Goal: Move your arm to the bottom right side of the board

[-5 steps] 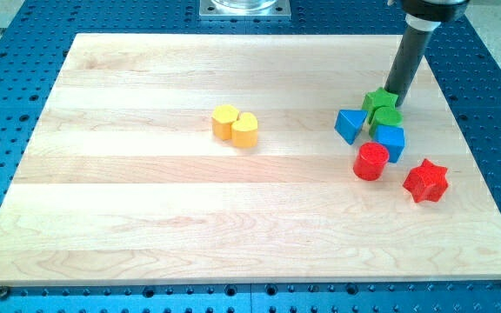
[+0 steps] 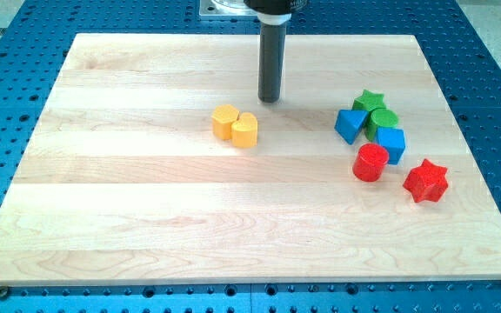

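Observation:
My tip (image 2: 270,98) rests on the wooden board (image 2: 146,217) at the view's upper middle. It stands just above and to the right of the two yellow blocks (image 2: 236,125), apart from them. A cluster lies at the view's right: a green star (image 2: 370,102), a green cylinder (image 2: 384,119), a blue triangle (image 2: 349,124), a blue cube (image 2: 390,143), a red cylinder (image 2: 371,162) and a red star (image 2: 425,181). The tip is well to the left of this cluster.
The board sits on a blue perforated table (image 2: 494,104). A metal mount (image 2: 224,9) shows at the view's top edge.
My tip has moved from beside the green star at the view's right to the left, to the upper middle of the board. The green star and the green cylinder have shifted slightly to the left; the other blocks have not moved.

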